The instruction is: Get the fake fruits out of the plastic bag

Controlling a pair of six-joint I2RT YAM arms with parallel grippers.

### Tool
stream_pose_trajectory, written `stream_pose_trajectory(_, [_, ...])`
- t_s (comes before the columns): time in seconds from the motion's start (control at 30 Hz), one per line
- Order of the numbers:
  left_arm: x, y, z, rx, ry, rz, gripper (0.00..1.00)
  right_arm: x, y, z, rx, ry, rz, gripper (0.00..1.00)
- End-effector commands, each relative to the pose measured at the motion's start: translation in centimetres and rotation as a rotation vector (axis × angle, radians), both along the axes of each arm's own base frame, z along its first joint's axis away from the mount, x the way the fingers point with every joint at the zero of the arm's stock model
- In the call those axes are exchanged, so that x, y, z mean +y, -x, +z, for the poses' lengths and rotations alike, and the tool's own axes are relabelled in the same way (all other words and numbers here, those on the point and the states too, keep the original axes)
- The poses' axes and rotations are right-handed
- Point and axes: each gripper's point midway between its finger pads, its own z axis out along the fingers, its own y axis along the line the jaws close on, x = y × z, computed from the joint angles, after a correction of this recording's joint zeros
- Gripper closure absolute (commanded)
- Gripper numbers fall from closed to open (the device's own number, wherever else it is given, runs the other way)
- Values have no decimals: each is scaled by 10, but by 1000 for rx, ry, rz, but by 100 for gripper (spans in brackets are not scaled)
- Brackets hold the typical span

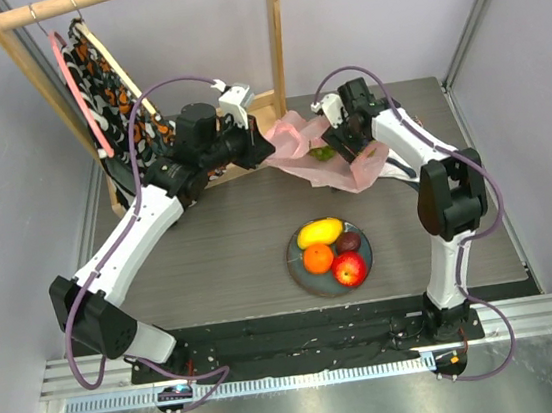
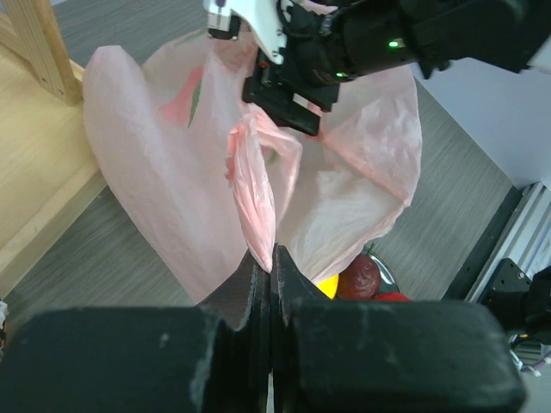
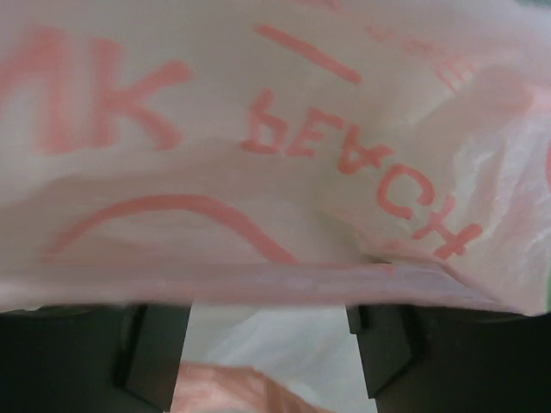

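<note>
Grey wood-grain table (image 1: 230,242) fills the floor of the booth, with a wooden rack (image 1: 274,25) and its patterned cloth (image 1: 116,95) at the back left. Next in size, the plastic bag (image 1: 299,143) lies crumpled at the back centre, strung between our two arms and well apart from the plate (image 1: 299,269) near the front. On the plate sit a mango (image 1: 319,231), an orange (image 1: 318,258), a red apple (image 1: 349,270) and a dark purple fruit (image 1: 348,241). Our left gripper (image 2: 272,262) is clamped fully shut on a twisted strip of the bag's edge, holding that side up. Our right gripper (image 1: 342,141) sits at the bag's mouth with its fingers apart. Film drapes in front of them and we see nothing pinched between. A small green fruit (image 1: 321,155) shows in the opening just beside it. We judge the step in hand to be reaching in for that fruit. To do it well we hold the left side lifted so the mouth gapes and slip the right fingers under the loose film. We close only once fruit, not plastic, lies between the pads. A glossy round fruit will likely squirt from an off-centre pinch, so we straddle its middle.
</note>
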Motion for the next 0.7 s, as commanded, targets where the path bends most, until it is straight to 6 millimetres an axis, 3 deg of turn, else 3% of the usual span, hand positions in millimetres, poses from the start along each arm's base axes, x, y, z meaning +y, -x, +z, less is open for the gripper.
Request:
stream_pose_trajectory(0.0, [-7,5,23,-37,49,-60,100,-25,-40,14,-152,66,-147,23])
stream_pose_trajectory(0.13, [-9,2,17,-26,43,-60,100,-36,-57,6,-185,132,-171,17])
stream_pose_trajectory(0.17, [-9,3,15,-24,39,-60,100,-38,-62,-7,-168,153,-175,16])
stream_pose_trajectory(0.2, [-9,3,14,-23,39,-63,100,-44,-70,-4,-189,172,-191,16])
stream_pose_trajectory(0.27, [-8,4,10,-19,31,-63,100,-48,-76,-21,-169,195,-191,15])
stream_pose_trajectory(0.33, [-7,5,8,-17,25,-63,100,-55,-85,-25,-177,226,-199,16])
stream_pose_trajectory(0.43, [-6,5,4,-14,16,-64,100,-57,-96,-25,-197,201,-186,34])
stream_pose_trajectory(0.5, [-6,5,1,-8,12,-61,100,-55,-99,-13,-220,181,-176,55])
stream_pose_trajectory(0.57, [-6,3,1,-11,11,-57,100,-50,-96,-2,-227,142,-148,68])
stream_pose_trajectory(0.67, [-9,-3,3,-15,21,-53,100,-35,-74,21,-230,41,-84,73])
